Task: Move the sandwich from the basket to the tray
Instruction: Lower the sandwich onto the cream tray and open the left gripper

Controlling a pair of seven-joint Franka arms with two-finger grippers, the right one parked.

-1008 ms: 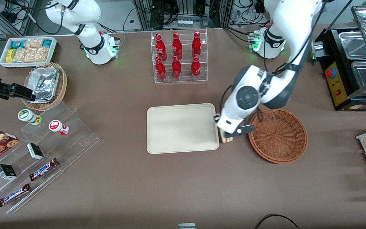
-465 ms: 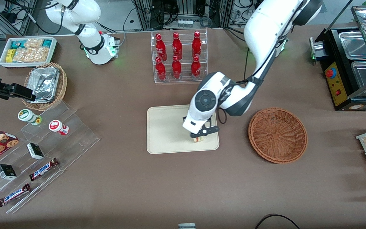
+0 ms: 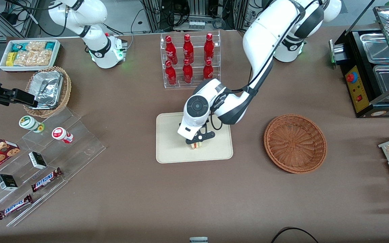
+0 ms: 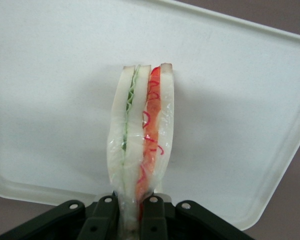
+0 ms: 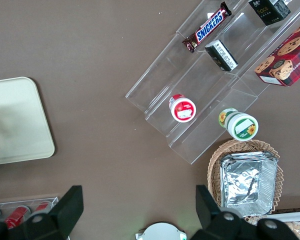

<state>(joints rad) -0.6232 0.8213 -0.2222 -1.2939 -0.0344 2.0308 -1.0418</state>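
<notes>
Over the flat cream-beige rectangular tray, near its middle, you have the left arm's gripper hanging low, its black fingers closed tight on one end of the small clear-wrapped triangular sandwich. In the wrist view you can read the wedge edge-on: pale bread slices, a green layer between one pair and a red layer between the other, with the pale tray surface directly under it. You cannot tell whether the sandwich's free end touches the tray or hangs just above it. From the front view only a small striped end of the sandwich shows below the white wrist. The round, shallow reddish-brown woven wicker basket sits on the brown table well apart from the tray, toward the working arm's end, with nothing visible in it. The clear acrylic rack of red bottles stands farther from the front camera than the tray.
</notes>
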